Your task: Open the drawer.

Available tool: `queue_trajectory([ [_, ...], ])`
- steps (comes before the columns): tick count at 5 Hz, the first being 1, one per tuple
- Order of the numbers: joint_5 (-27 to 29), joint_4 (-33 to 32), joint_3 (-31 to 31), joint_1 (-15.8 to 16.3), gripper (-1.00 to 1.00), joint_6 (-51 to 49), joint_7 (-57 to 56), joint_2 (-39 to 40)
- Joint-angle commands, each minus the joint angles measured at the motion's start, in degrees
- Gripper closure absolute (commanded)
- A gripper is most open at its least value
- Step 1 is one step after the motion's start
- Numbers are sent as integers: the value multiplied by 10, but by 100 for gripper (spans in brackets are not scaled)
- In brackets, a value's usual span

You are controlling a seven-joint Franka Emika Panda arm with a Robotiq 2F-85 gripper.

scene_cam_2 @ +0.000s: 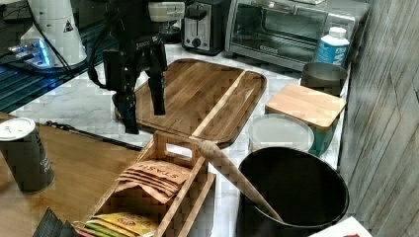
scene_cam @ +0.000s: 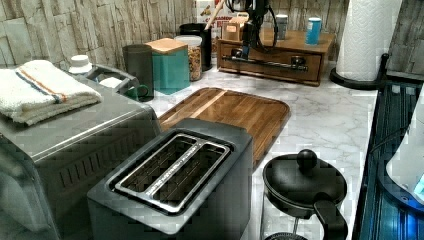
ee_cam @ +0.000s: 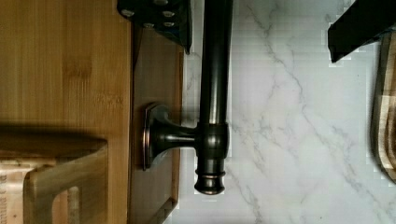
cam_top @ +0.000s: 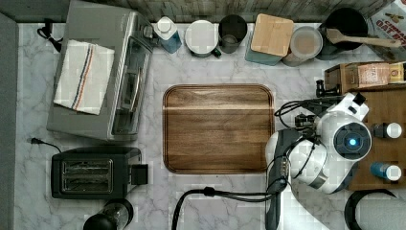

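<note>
The wrist view's edge cuts off the drawer's handle [ee_cam: 214, 93] and both fingers [ee_cam: 159, 16]; in the top view the arm [cam_top: 330, 143] hides the drawer front.

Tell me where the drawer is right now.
In the left view the drawer sits at the back of the marble counter, under the wooden shelf with the bottles, just left of the paper towel roll; the gripper hangs at its handle's left end.

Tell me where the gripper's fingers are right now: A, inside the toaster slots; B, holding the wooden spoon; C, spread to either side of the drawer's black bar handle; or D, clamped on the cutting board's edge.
C: in the wrist view the bar handle of the drawer runs between the two open fingers of the gripper.
</note>
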Motion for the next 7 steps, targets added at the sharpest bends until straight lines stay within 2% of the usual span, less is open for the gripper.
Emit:
queue_trajectory([
  [1,77,6,-1,-51,-100,30,-36,57],
  [2,123,7,28,-69,-100,23,-72,70],
  [4,84,-55,25,-35,-100,45,17,18],
  [5,90,-60,35,-33,-100,27,5,3],
  [7,202,-39,119,-90,-100,-58,-179,-8],
])
